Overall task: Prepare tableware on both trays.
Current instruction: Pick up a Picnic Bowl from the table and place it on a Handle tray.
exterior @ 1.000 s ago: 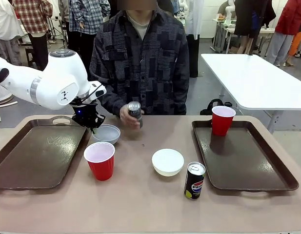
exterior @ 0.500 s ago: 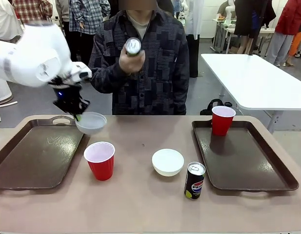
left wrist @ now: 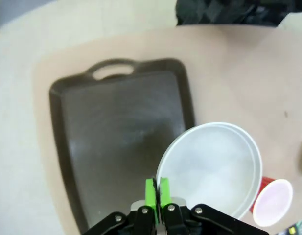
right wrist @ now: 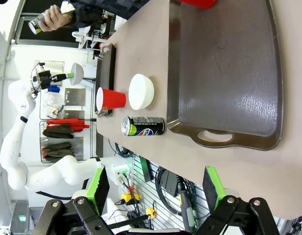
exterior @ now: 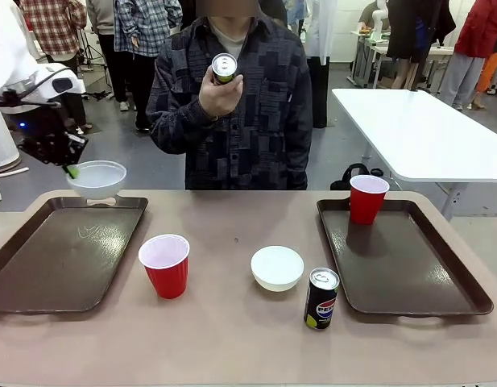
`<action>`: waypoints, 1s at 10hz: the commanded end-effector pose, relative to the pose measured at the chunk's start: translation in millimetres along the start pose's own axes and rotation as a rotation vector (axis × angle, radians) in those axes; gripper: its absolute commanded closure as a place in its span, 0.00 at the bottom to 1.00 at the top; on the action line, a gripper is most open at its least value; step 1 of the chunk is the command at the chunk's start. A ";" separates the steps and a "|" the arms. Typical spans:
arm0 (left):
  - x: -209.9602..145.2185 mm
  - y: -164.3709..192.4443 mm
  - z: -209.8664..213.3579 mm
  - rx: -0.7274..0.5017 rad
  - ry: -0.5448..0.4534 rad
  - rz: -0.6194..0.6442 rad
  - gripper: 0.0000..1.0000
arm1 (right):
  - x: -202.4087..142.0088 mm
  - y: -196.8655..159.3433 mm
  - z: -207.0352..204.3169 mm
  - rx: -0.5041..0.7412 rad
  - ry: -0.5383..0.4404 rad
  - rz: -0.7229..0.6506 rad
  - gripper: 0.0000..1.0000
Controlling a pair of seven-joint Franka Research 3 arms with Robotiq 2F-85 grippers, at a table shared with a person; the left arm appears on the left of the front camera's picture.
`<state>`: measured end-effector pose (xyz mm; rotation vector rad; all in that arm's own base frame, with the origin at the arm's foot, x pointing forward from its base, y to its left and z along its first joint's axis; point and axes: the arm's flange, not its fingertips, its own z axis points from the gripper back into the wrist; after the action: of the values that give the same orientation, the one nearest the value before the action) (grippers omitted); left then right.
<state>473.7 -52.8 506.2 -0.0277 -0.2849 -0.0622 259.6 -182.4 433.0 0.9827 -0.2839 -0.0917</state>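
Note:
My left gripper [exterior: 68, 168] is shut on the rim of a small white bowl [exterior: 97, 177] and holds it in the air above the far end of the left tray [exterior: 39, 266]. In the left wrist view the green pads [left wrist: 151, 188] pinch the bowl's [left wrist: 214, 169] edge over the tray [left wrist: 111, 132]. A red cup [exterior: 164, 264], a second white bowl [exterior: 277, 268] and a Pepsi can [exterior: 320, 298] stand on the table between the trays. Another red cup [exterior: 367, 198] stands on the right tray [exterior: 409, 274]. The person holds a slim can [exterior: 224, 68] at chest height. My right gripper [right wrist: 155, 182] is open off the near side of the table.
The person stands at the far side, one hand [exterior: 220, 95] raised. A white table [exterior: 417, 133] stands behind on the right, with other people farther back. Bare tabletop [exterior: 232, 339] lies along the near edge.
My left gripper has lifted the white bowl off the table and carried it up and left over the left tray's far end. The person has raised the slim can from the table.

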 end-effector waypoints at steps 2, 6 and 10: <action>3.9 30.6 -12.2 0.007 0.047 0.002 1.00 | 1.0 -1.6 -0.3 0.016 -0.007 0.007 0.00; -0.7 25.0 -13.4 0.008 0.039 0.021 1.00 | 1.0 -1.6 -0.3 0.016 -0.007 0.007 0.00; -99.7 48.8 31.7 0.070 0.149 -0.137 0.96 | 1.0 -1.6 -0.3 0.016 -0.007 0.007 0.00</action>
<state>414.2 -12.1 491.0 0.0386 -0.1252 -0.1262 259.7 -182.3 432.9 0.9826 -0.2832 -0.0919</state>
